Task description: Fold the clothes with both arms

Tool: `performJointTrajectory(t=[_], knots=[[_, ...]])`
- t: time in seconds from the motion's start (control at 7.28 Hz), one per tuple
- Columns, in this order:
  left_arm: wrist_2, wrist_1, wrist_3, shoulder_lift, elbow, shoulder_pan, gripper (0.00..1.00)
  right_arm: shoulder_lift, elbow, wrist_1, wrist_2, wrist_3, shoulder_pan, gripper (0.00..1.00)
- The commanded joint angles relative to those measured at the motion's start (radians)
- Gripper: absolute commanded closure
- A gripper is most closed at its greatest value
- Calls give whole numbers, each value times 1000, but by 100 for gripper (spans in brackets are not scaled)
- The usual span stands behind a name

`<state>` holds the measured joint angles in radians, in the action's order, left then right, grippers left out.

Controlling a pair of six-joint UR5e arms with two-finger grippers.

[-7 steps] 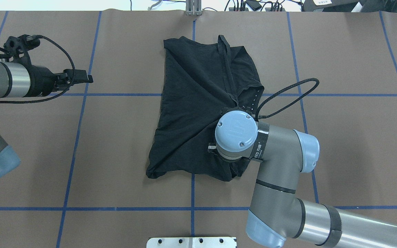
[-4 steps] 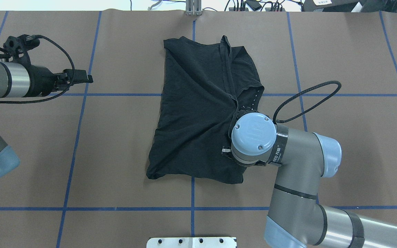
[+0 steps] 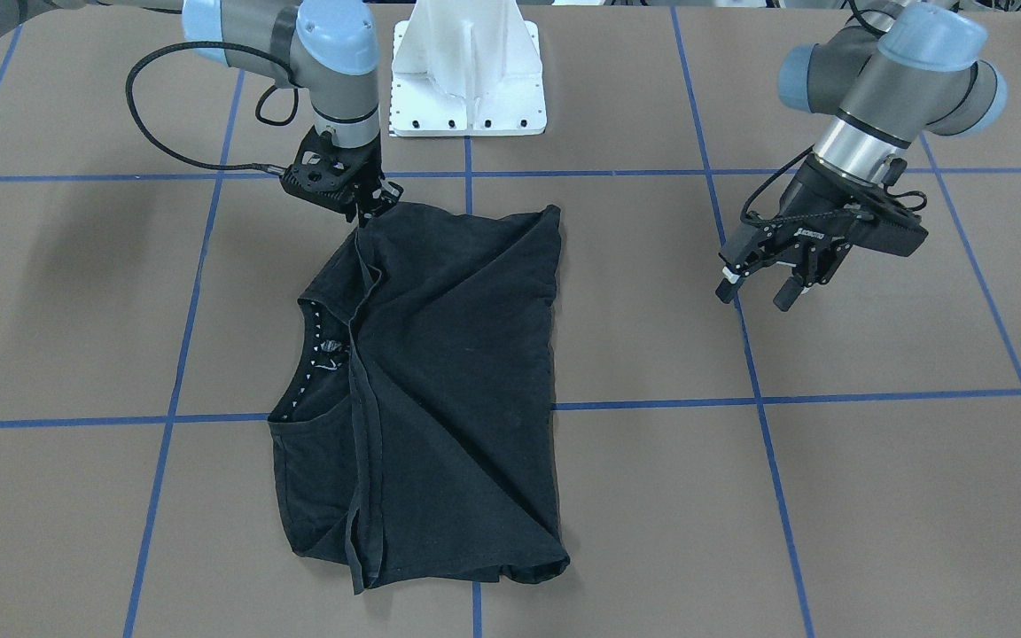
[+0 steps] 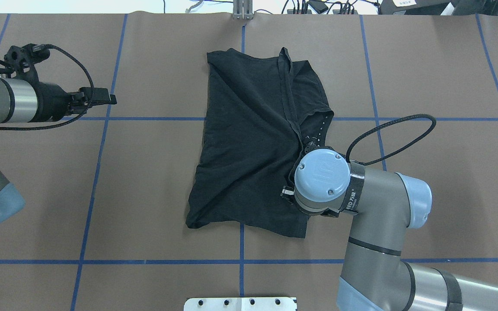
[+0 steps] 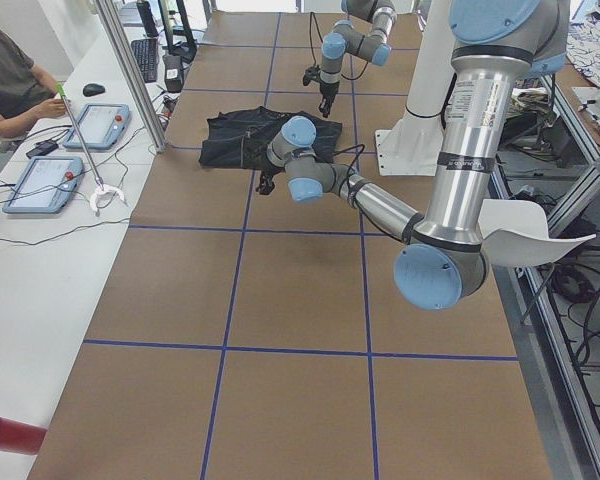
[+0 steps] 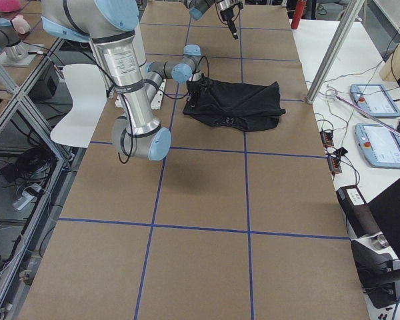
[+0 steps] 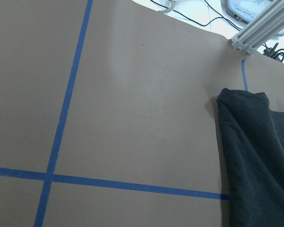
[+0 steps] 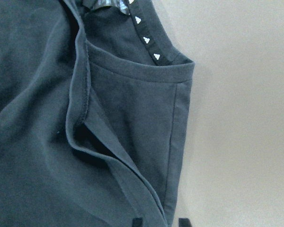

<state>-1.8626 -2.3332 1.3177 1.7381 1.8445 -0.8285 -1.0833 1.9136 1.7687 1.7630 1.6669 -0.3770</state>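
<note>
The clothes are one black T-shirt (image 4: 249,142) lying folded lengthwise on the brown table, its collar with small white marks (image 3: 308,354) on the robot's right side. My right gripper (image 3: 369,211) stands at the shirt's near right corner, hidden under its wrist cap (image 4: 321,176) in the overhead view. In the right wrist view its fingertips (image 8: 137,221) stand slightly apart, open, with a folded edge of the shirt running between them. My left gripper (image 3: 752,297) hovers open and empty far to the shirt's left, above bare table. The left wrist view shows only the shirt's left edge (image 7: 260,156).
Blue tape lines (image 4: 154,118) divide the table into a grid. The white mounting pedestal (image 3: 466,71) stands at the robot's edge, a metal post (image 4: 242,11) at the far edge. A black cable loop (image 4: 396,129) hangs from the right wrist. A person (image 5: 15,85) sits beside tablets.
The right arm has moved to the right and a little toward the robot's edge, pulling the shirt's near right corner outward and flatter. The left arm has not moved.
</note>
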Motion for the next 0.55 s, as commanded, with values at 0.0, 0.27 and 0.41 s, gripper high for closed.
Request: performJointTrajectory(t=[0.0,0.27,0.41], knots=[[-1,0,0,0,-1,0,1,0,39,0,1,14,-14,0],[-1,0,0,0,-1,0,1,11,35,-61,-34,300,-36,0],[-1,0,0,0,-2,0,1,-10,9,-160,-57,436,-36,0]])
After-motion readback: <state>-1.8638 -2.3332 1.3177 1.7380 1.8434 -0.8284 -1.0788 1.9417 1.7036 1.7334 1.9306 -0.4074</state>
